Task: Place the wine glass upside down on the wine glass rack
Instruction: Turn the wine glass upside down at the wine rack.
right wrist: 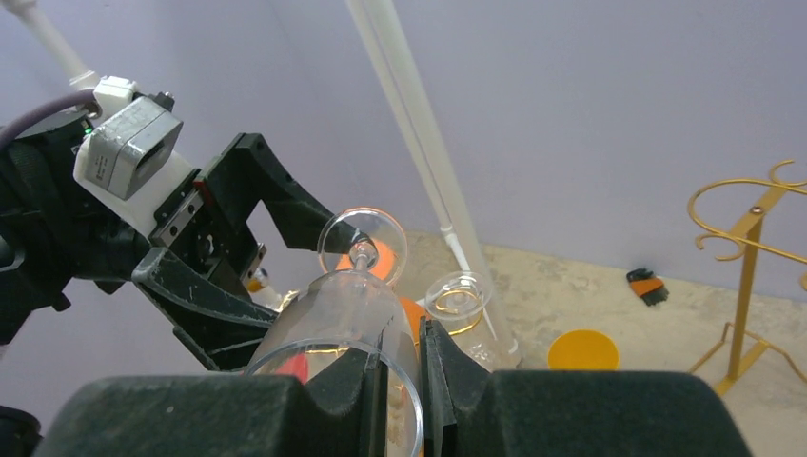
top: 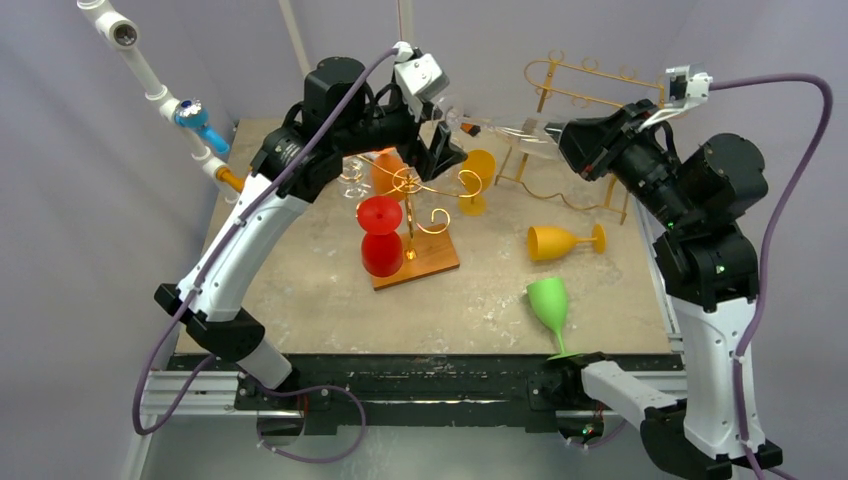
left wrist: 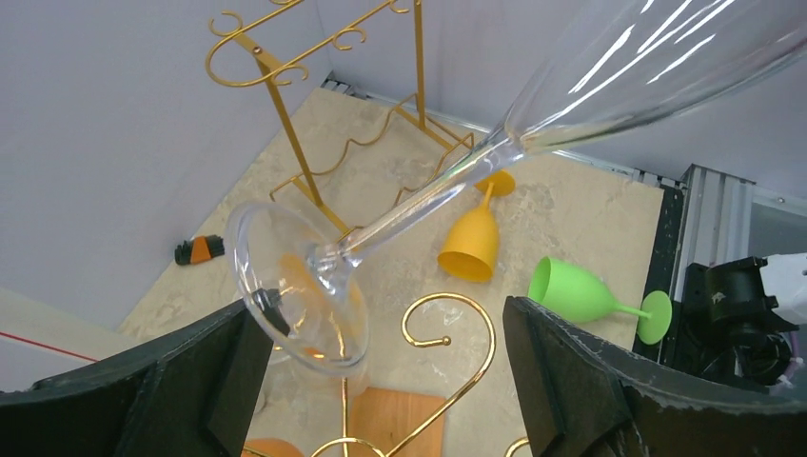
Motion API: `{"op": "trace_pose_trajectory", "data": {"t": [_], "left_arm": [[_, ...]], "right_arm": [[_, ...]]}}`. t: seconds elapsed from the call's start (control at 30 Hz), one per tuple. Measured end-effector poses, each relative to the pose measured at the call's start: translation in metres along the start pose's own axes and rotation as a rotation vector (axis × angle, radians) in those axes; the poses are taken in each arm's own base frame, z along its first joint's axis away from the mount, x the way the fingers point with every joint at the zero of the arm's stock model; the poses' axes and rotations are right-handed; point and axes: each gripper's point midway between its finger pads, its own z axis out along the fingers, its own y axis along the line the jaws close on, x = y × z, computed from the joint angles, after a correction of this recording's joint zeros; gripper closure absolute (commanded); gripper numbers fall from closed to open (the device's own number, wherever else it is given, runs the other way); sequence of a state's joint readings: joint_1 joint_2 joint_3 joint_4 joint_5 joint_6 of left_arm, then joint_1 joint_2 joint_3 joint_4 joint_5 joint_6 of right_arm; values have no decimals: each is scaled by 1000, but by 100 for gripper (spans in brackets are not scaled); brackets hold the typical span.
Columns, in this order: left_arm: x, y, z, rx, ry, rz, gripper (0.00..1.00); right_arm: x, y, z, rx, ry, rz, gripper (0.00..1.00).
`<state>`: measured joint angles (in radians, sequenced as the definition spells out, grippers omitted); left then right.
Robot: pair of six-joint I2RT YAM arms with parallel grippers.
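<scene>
The beige stone-look tabletop carries a tall gold wire rack at the back right and a curly gold wire wine glass rack on a wooden base near the middle, with a green plastic goblet and an orange-yellow plastic goblet lying on their sides to its right. The right gripper is almost closed, pinching the bowl wall of the clear long-stemmed wine glass, which hangs sideways in the air between the two arms. The left gripper is spread wide and grips nothing, its fingers on either side of the glass's round foot.
</scene>
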<state>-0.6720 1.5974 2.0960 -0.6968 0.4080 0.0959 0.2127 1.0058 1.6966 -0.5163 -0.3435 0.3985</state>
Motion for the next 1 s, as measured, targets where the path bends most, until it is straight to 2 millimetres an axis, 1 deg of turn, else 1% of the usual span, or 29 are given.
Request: {"op": "trace_pose_trajectory", "data": {"t": [0.03,0.13,0.2,0.23,0.27,0.3,0.4,0.43,0.5,0.53,0.57,0.6,0.67,0.77,0.8,0.87,0.93,1.0], "left_arm": [[-1,1,2,3,-7,-6,12],[-4,6,4,3,-25,-24,27],[-5,13,4,-3,-35,-43,45],[-5,17,3,-5,-39,-52,52],[-6,20,2,-8,-44,-60,58],[-6,23,2,-10,-46,-71,59],[-10,17,2,31,-63,-86,59],[-11,16,2,38,-67,-87,61],[-11,15,1,47,-67,-88,85],[-11,14,1,52,-67,-95,95],[-11,13,1,59,-70,-96,100],[-12,14,2,48,-73,-98,100],[-15,19,2,29,-85,-105,100],[-15,24,1,11,-84,-82,100],[-15,26,1,2,-83,-64,100],[-17,33,-1,-19,-91,-13,100],[-19,39,-6,-41,-98,58,100],[-22,44,-13,-69,-107,132,100]], "right_arm": [[3,1,3,-13,8,8,100],[7,3,7,-38,14,21,100],[4,8,4,-60,1,22,100],[3,11,3,-72,-5,19,100],[1,14,1,-83,-16,16,100],[-1,16,-2,-93,-26,12,100],[-3,18,-4,-105,-52,2,100],[-2,18,-5,-108,-55,4,100],[-1,18,-5,-115,-65,4,100],[0,18,-5,-122,-69,1,100],[1,19,-4,-130,-72,2,100],[2,19,-4,-135,-71,2,98],[4,20,-2,-148,-72,-1,78],[7,23,0,-175,-61,2,62],[9,25,-1,-189,-49,4,59],[22,29,-2,-218,9,19,52],[33,29,-2,-226,58,34,44],[43,28,-3,-230,101,40,34]]}}
